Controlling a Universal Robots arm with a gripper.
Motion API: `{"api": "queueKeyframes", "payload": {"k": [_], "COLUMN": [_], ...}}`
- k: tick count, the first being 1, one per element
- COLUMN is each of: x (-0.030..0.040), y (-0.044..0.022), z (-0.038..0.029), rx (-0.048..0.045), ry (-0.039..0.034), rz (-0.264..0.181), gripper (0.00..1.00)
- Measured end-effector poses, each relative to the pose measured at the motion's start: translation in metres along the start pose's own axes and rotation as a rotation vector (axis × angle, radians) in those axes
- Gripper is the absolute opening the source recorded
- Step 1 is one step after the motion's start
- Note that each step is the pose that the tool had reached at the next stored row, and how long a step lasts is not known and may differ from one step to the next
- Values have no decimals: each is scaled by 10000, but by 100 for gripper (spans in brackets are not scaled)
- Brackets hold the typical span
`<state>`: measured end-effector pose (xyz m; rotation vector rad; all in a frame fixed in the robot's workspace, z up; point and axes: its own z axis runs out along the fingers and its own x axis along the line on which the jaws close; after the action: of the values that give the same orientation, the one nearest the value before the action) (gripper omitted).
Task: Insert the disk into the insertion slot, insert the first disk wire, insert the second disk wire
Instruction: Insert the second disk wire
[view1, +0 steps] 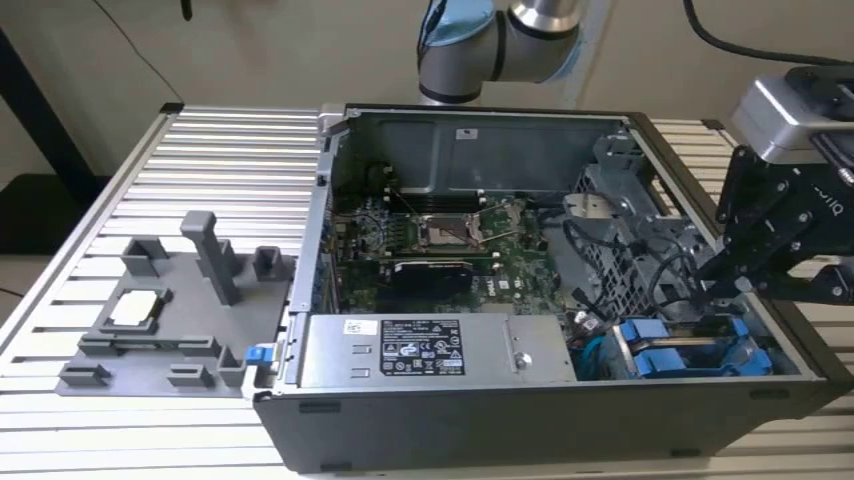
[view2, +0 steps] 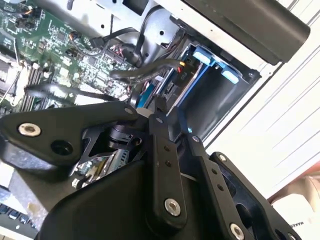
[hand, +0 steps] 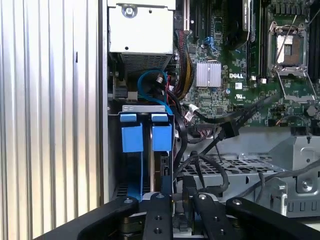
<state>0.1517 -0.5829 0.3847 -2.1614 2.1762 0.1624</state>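
Ribbed aluminium desk (view1: 214, 150) carries an opened computer case (view1: 534, 420). At lower right in the exterior view, the disk (view1: 681, 352) in its blue carrier already sits in the insertion slot (hand: 116, 150), so that step looks done. The gripper (view1: 727, 285) hangs just above it among the black cables (hand: 220, 131); it is partly open, not clamped. Neither wire looks clearly plugged in, though that end is hard to see.
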Motion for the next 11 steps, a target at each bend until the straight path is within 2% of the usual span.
{"api": "queueKeyframes", "payload": {"k": [5,11], "x": [-39,-195], "y": [104,257], "z": [-16,9], "rx": [109,217], "ry": [-2,-3], "rz": [-8,-21], "gripper": [24,24]}}
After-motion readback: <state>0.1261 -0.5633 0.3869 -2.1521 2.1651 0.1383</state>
